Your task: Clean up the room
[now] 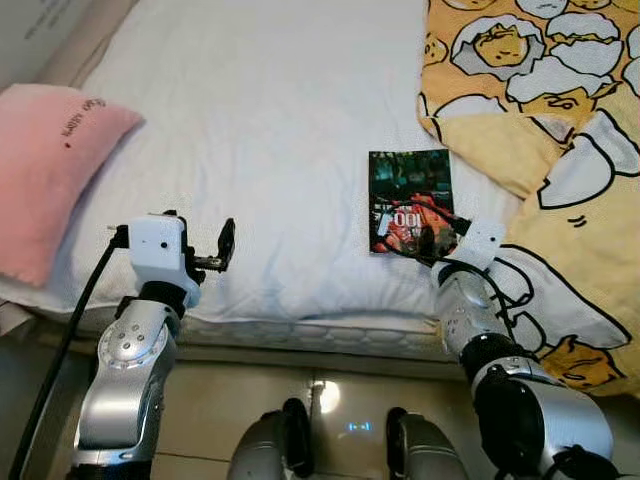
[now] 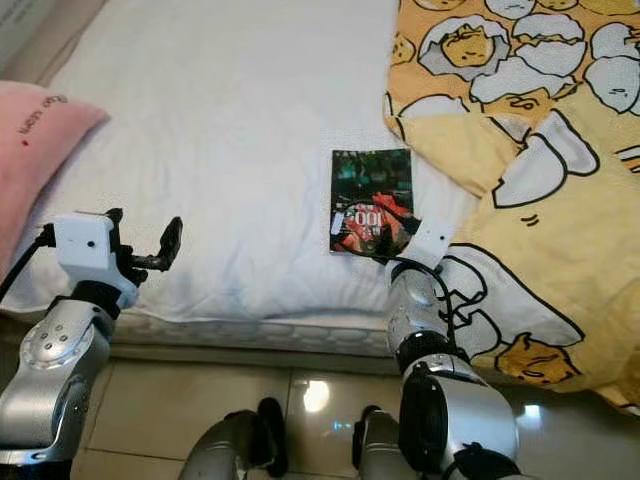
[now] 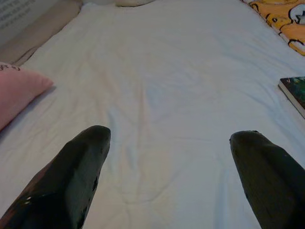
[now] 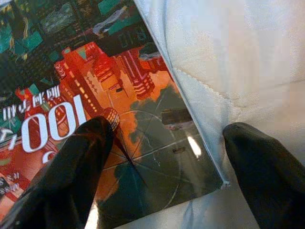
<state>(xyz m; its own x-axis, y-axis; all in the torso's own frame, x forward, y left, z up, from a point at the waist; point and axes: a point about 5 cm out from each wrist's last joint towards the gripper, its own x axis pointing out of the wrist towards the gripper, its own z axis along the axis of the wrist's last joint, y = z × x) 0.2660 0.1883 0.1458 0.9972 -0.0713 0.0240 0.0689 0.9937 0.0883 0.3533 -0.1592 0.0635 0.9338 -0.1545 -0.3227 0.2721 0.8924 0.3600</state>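
You are facing a bed [image 1: 260, 120] with a white sheet, its near edge running across just above the tiled floor [image 1: 330, 400]. The widest open stretch of sheet lies in the middle, between a pink pillow [image 1: 45, 160] on your left and a yellow cartoon-print blanket [image 1: 560, 150] on your right; both are cut off at the frame edges. A glossy book [image 1: 410, 200] with a dark green and orange cover lies flat near the bed's front edge, just beside the blanket's hem. Your right gripper [image 4: 164, 157] is at the book's near corner, jaws spread wide, one finger over the cover and the other over the sheet past the book's edge; whether they touch is hard to tell. Your left gripper [image 3: 169, 138] hovers above bare sheet with jaws wide apart.
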